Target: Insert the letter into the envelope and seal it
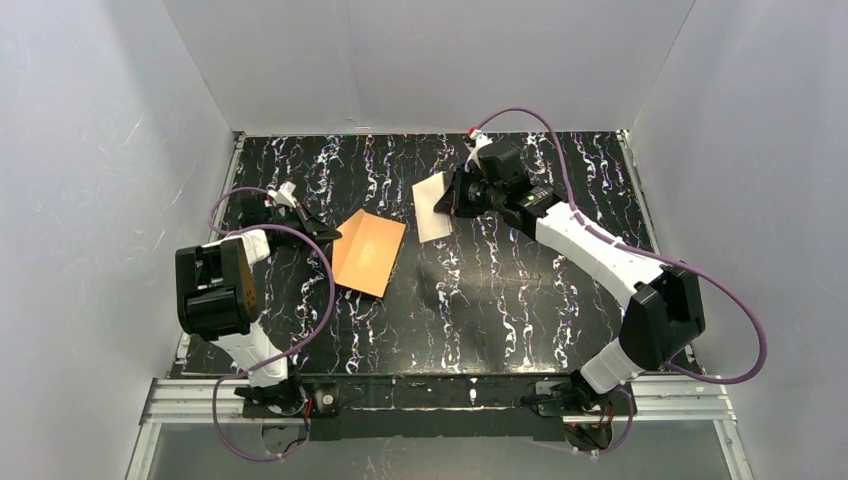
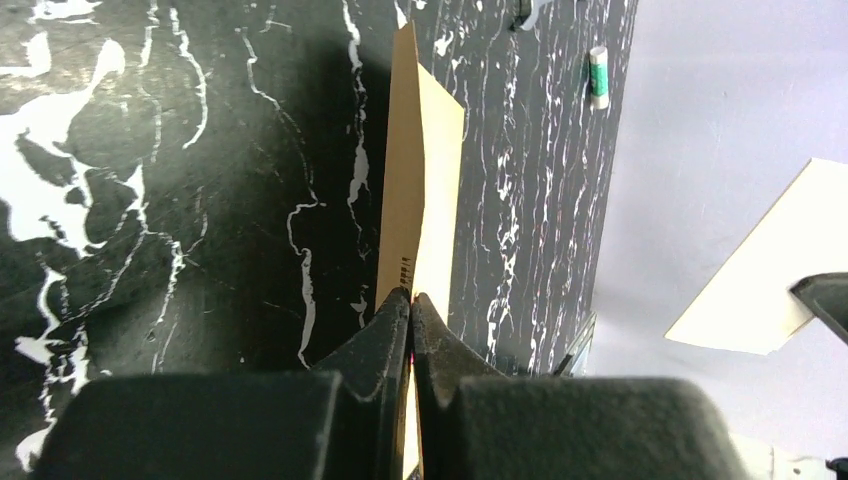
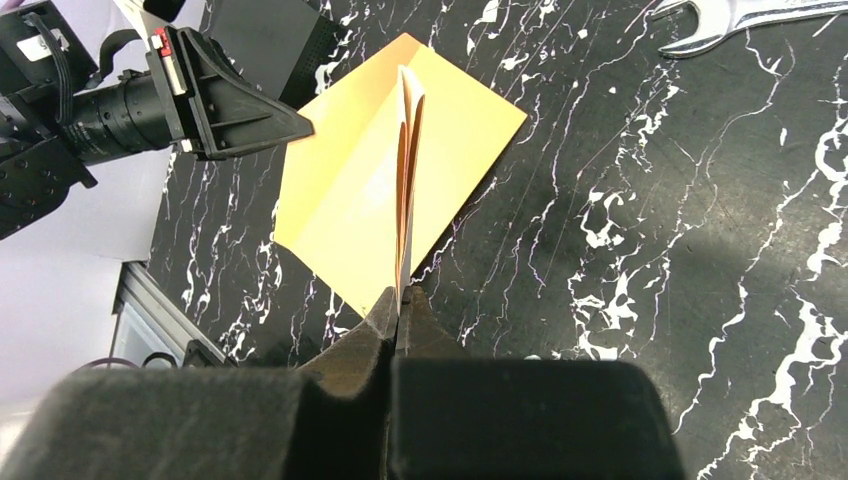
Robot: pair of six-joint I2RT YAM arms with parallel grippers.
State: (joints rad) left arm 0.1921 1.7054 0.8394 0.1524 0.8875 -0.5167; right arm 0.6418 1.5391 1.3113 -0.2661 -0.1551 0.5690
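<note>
The orange-brown envelope [image 1: 370, 252] lies left of the table's centre, its left corner pinched by my left gripper [image 1: 333, 234]. In the left wrist view the envelope [image 2: 420, 150] runs away edge-on from the shut left gripper [image 2: 411, 297]. My right gripper [image 1: 447, 205] is shut on the pale letter [image 1: 432, 207], holding it off the table to the right of the envelope. From the right wrist, the letter [image 3: 407, 150] stands edge-on in the shut right gripper [image 3: 400, 293], above the envelope [image 3: 340, 200]. The left gripper [image 3: 295, 125] holds the envelope's left corner.
A white and green glue stick [image 2: 598, 77] lies near the table's edge. A metal wrench [image 3: 720, 20] rests on the black marbled table [image 1: 500, 300]. White walls close in the back and both sides.
</note>
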